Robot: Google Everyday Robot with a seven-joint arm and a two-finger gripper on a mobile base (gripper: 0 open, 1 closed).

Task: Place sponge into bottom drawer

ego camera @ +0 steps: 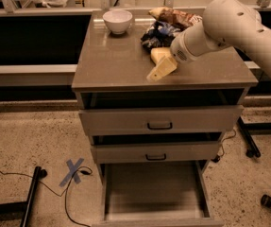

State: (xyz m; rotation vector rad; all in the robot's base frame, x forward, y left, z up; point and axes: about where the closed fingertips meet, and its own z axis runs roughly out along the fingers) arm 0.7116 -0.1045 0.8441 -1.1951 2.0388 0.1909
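Gripper (162, 70) sat centre-right over the cabinet top (116, 60), just below the sponge (157, 54) lying there by the dark bags (156, 32). Jaw state: couldn't tell. Bottom drawer (154, 193) was open at lower centre. Risk: skewed approach could shove sponge into the bags, no grasp.

arm (229, 20): white, rounded, small dark dots | end effector (162, 70): cream-yellow, wedge-shaped, above cabinet top (116, 60)

Cream jaws over grey cabinet (111, 63); sponge (158, 54) seemingly pale-yellow.
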